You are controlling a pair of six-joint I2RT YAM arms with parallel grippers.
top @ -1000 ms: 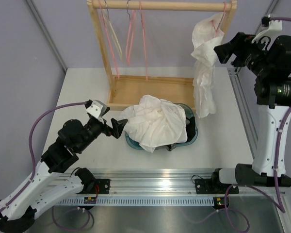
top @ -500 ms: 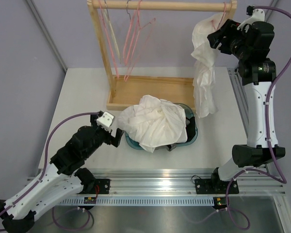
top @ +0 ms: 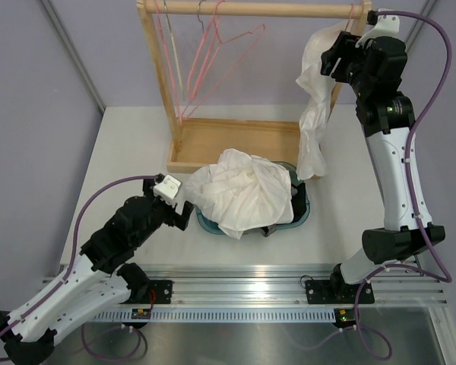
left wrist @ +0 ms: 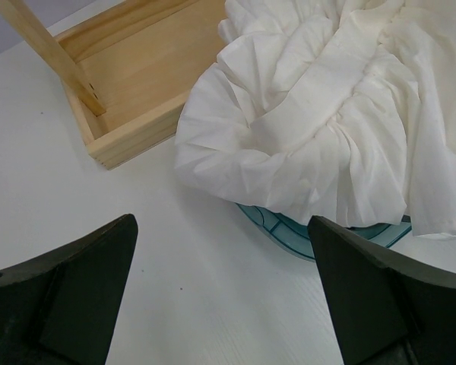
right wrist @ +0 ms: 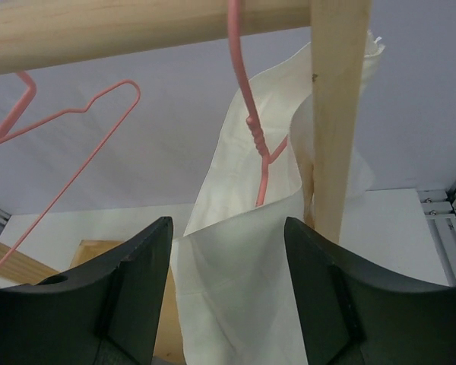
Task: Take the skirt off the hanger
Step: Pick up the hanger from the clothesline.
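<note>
Two arms stand at the near edge of a white tabletop [top: 129,152], enclosed by pale lilac-grey walls [top: 61,46]. At the far side is a wooden rack [top: 251,9] with empty pink hangers [top: 213,61] on its rail. A teal tub [top: 300,217] sits mid-table, heaped with white cloth [top: 243,190].

What hangs is pale white, not grey: the skirt [top: 315,114] droops from a pink hanger [right wrist: 247,99] at the rail's right end, beside the rack's post [right wrist: 336,114]. The right claw [top: 333,61] is raised to the skirt's top, fingers apart, the cloth lying just ahead of the gap; whether they touch it I cannot tell. The left claw [left wrist: 220,258], also spread, sits low, just left of the tub and well apart from the skirt.
</note>
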